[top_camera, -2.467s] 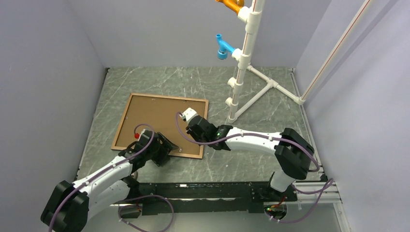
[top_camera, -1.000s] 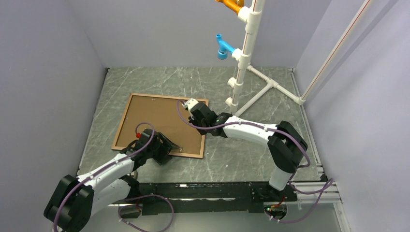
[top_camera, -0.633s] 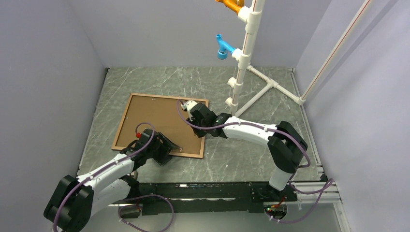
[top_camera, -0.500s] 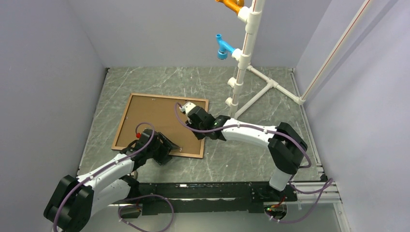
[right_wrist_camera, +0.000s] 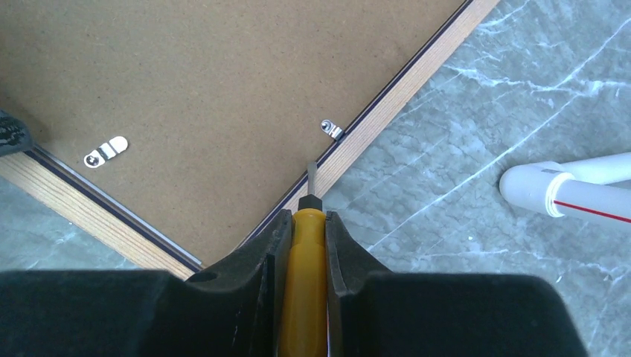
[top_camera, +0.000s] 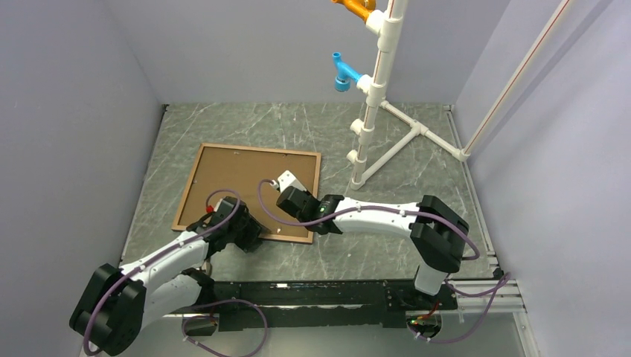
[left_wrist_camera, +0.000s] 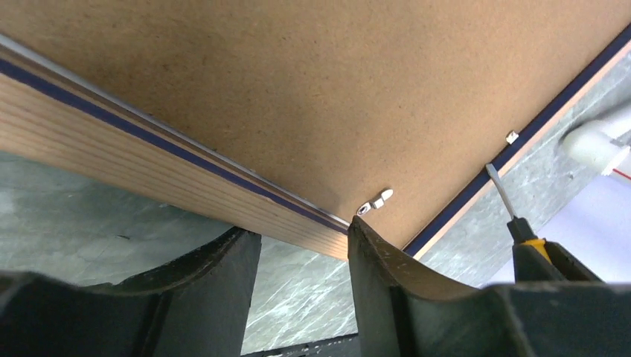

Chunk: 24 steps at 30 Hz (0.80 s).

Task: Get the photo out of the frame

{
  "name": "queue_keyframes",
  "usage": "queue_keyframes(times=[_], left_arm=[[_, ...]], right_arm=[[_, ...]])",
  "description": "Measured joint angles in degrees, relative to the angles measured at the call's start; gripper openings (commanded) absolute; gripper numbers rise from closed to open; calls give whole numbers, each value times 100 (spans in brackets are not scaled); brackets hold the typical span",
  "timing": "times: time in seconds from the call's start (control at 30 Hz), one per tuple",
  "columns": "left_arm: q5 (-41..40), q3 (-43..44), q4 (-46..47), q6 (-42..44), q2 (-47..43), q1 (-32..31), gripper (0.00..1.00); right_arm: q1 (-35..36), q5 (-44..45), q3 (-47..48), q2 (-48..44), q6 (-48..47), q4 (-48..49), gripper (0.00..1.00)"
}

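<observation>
Right hand [right_wrist_camera: 303,223], clamped narrow on yellow screwdriver [right_wrist_camera: 303,290], is closer to the work: tip aims up-view at clip [right_wrist_camera: 332,129] just fwd & slightly right, on frame [right_wrist_camera: 402,83] rail running btm-left to top-right, photo prob. face-down under backing board [right_wrist_camera: 186,82]; left hand [left_wrist_camera: 301,256] half-spread at near corner.

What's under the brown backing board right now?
The board lies back-up, small metal tabs on it, the navy frame edging it and the table around. Whatever it covers, the photo included, is hidden.
</observation>
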Motion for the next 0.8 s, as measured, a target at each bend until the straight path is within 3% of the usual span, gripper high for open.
queue_keyframes(times=[0.1, 0.4, 0.5, 0.8], left_arm=[[-103, 66, -129, -90, 103, 0, 39], [-118, 164, -133, -393, 398, 15, 15], [-118, 175, -79, -413, 455, 15, 1], [-120, 175, -76, -450, 459, 15, 0]], right_arm=[[55, 109, -22, 26, 4, 37, 0], [59, 297, -236, 11, 4, 341, 0], [68, 380, -313, 7, -42, 472, 0], [122, 848, -474, 136, -271, 981, 0]])
